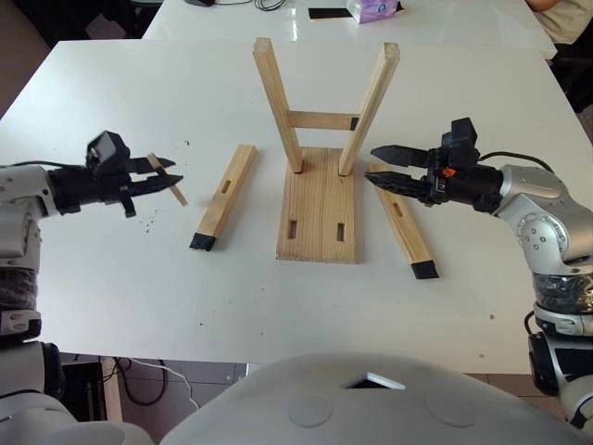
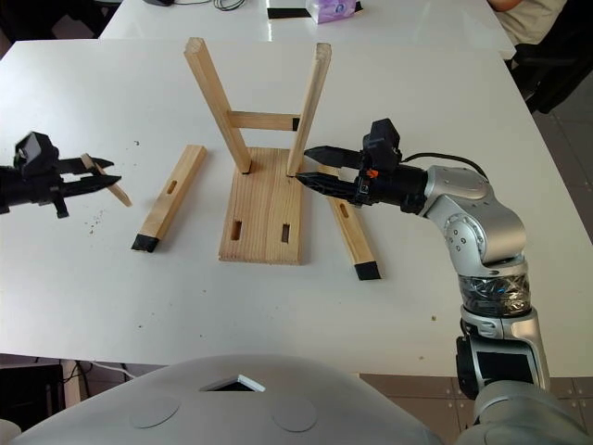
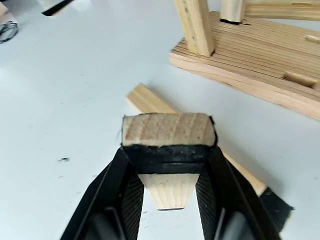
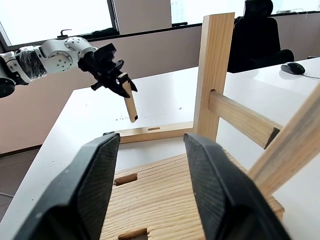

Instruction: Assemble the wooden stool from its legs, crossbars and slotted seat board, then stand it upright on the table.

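Seat board (image 1: 317, 209) lies flat mid-tabletop (image 1: 111, 269), slotted face up. Two legs stand plugged into its far slots: left standing leg (image 1: 277, 102), right standing leg (image 1: 369, 107), both leaning slightly outward at the top. Fitted crossbar (image 1: 321, 120) joins them partway up. Two near slots (image 1: 316, 229) are empty.

Left loose leg (image 1: 224, 195) lies flat just left of the board, black-capped end toward the near edge, slot facing up. Right loose leg (image 1: 403, 222) lies flat just right of the board, black cap also toward the near edge.

Left gripper (image 1: 167, 176) hangs above the tabletop toward the left edge, well apart from the board, fingers (image 3: 125, 185) pinching a short loose crossbar (image 1: 181, 195) that tilts downward; wrist view shows its end grain clamped between the pads.

Right gripper (image 1: 372, 165) hovers over the far end of the right loose leg, tips close to the base of the right standing leg. Its fingers (image 4: 100, 180) are spread wide, nothing between them.

Few dark specks (image 1: 151, 219) on the tabletop near the left gripper.
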Robot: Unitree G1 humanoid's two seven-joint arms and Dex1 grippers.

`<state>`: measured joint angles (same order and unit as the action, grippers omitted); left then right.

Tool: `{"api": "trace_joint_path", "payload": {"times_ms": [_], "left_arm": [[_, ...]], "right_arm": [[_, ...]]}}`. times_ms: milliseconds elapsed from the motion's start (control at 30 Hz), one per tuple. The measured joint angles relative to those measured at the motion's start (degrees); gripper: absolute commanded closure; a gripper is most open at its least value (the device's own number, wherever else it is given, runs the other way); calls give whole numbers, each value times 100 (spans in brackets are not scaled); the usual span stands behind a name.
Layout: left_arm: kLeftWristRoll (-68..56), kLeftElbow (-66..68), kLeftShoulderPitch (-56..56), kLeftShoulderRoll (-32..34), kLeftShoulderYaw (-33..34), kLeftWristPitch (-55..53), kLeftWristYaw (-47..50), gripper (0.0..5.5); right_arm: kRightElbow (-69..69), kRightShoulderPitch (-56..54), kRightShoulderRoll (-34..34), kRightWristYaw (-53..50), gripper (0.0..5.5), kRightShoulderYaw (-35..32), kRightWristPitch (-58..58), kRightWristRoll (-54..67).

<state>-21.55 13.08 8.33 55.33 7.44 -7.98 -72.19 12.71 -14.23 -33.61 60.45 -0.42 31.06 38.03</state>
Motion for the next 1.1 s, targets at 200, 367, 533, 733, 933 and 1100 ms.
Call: {"api": "trace_joint_path", "payload": {"times_ms": [200,367,533,733,933,1100], "left_arm": [[-559,-1310,-722,-219,151,-574,71,420],[-841,-1904,-820,-432,170,-908,256,420],[-1108,-1816,0,-652,246,-1088,448,420],[-551,-576,1044,-827,-98,-393,280,420],[158,709,1411,-930,-514,756,-211,420],[238,915,1532,-1035,-560,1077,-455,420]], "right_arm": [[-18,-31,-45,6,313,-105,110,96],[-20,-111,-34,-37,313,-124,207,140],[-107,-139,-19,-29,313,-18,228,131],[-272,-291,52,-5,313,57,211,102],[-418,-349,124,27,313,71,131,-5],[-422,-333,174,30,313,74,90,-25]]}}
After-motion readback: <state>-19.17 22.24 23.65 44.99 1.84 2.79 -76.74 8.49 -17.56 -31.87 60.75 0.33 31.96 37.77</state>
